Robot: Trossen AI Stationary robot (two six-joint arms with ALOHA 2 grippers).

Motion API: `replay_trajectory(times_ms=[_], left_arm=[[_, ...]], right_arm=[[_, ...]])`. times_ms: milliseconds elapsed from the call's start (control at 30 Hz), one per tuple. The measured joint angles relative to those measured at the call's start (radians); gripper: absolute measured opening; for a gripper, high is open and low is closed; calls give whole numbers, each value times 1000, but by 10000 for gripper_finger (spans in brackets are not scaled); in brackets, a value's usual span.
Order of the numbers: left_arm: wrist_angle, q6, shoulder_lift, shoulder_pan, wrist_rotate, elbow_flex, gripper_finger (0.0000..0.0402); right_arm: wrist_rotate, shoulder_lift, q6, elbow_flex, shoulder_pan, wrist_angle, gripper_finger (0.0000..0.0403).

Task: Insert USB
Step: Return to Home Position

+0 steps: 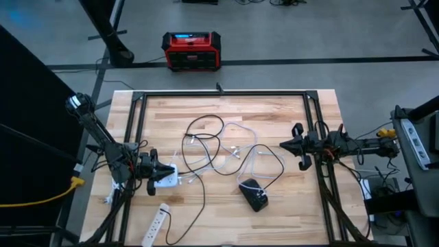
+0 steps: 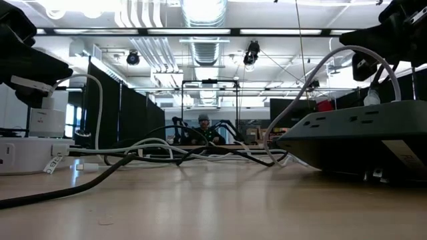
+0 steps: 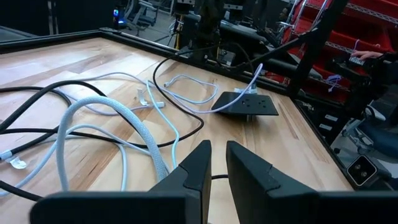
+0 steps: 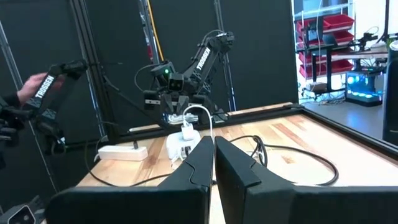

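My left gripper is at the table's left edge, beside a white charger block, and is nearly shut on nothing, with the white end of a braided USB cable in the white adapter below it. From the adapter the cable arcs up and then drops to the table. A black power strip lies near the middle with a white cable plugged into it. My right gripper hangs shut and holds nothing at the right side, above the wood. My left gripper holds nothing between its two fingers, which point level from the table's left. In its own wrist view the fingers hide the plug. The plug stands in the white adapter on the charger block.
A white power strip lies at the near left. Loops of black cable and white cable cover the table's middle. A black frame rail borders the far edge. A red box stands on the floor beyond.
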Motion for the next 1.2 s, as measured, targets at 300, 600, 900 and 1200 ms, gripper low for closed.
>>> replay_trajectory(times_ms=[300, 600, 900, 1200], left_arm=[[0, 0, 2, 0, 0, 0, 39], [-295, -1, -289, 166, 42, 0, 39], [-512, 1, -499, 356, 35, 0, 39], [-513, 1, -569, 452, 33, 0, 39]], right_arm=[[0, 0, 0, 0, 0, -7, 0], [0, 0, 0, 0, 0, -7, 0], [0, 0, 0, 0, 0, -8, 0], [0, 0, 0, 0, 0, -7, 0]])
